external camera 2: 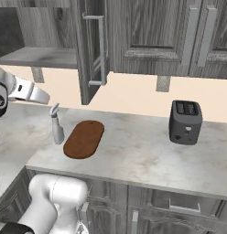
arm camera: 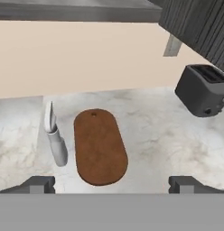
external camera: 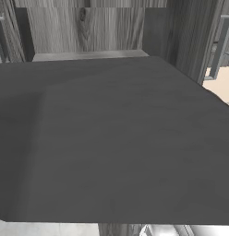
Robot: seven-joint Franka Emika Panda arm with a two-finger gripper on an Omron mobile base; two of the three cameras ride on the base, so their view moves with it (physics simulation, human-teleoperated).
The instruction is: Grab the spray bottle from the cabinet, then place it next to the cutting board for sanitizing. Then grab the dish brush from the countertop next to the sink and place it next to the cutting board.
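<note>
1. Marbled pale stone, the countertop point(arm camera: 168, 135) stretched out beneath and ahead of the gripper point(arm camera: 112, 185), whose two fingertips stood spread wide with nothing between them.
2. Dark grey wood-grain, the cabinet point(external camera 2: 90, 50) hung open above the gripper, its lighter shelf point(external camera 2: 40, 57) bare where visible.
3. A black toaster point(arm camera: 202, 90) sat well off to the gripper's right, far from the work.
4. Reddish-brown and oval, the cutting board point(arm camera: 100, 146) lay flat straight ahead of the open fingers.
5. Pale grey-white and slim, the spray bottle point(arm camera: 57, 144) stood just beside the board's left edge, ahead and left of the gripper, so the first half of the job looked complete.
6. Judged as a handful, the bottle seemed light, rigid, smooth plastic, tall enough to tip if nudged; its straight lower body, below the narrow nozzle, offered the surest hold.
7. The dish brush remained to be fetched; its thin handle would likely suit a mid-length pinch.
</note>
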